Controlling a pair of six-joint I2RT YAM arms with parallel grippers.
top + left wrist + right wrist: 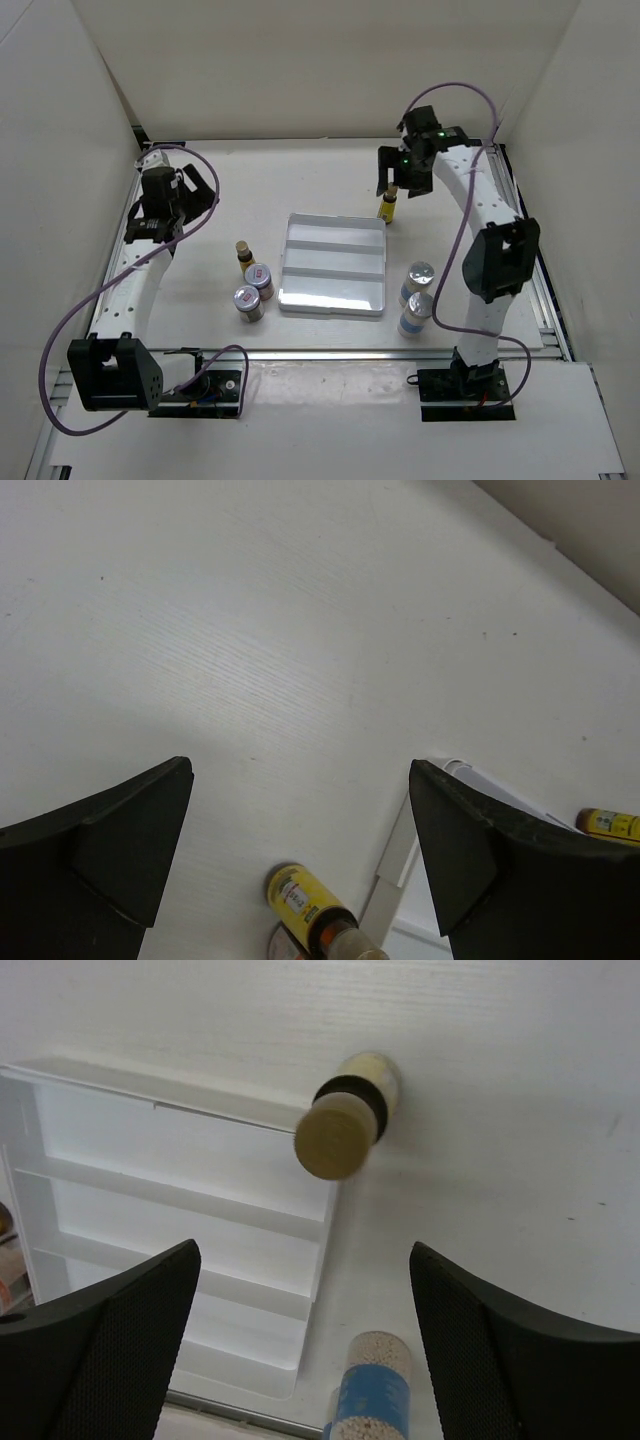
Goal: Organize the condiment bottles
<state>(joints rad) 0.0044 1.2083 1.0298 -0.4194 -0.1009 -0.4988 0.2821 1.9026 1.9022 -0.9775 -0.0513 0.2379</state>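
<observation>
alignment comes first. top view: we centre the right hand (395, 185), fingers apart, over the yellow bottle (388, 207), which stands upright on the worktop (250, 190) just beside the far right corner of the tray (330, 295). left wrist view: the left hand (300, 770) is spread wide, empty. right wrist view: slim yellow body, black collar, tan cap (333, 1140); we descend past the cap, then close.

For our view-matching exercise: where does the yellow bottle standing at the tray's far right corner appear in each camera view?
Top external: yellow bottle sits right of centre in the upper half.
Left wrist: probably the yellow sliver cut off at the right edge.
Right wrist: upper centre, its tan cap towards the camera.
Shared landmark: the white ridged tray, whose corner the bottle stands beside.
</observation>
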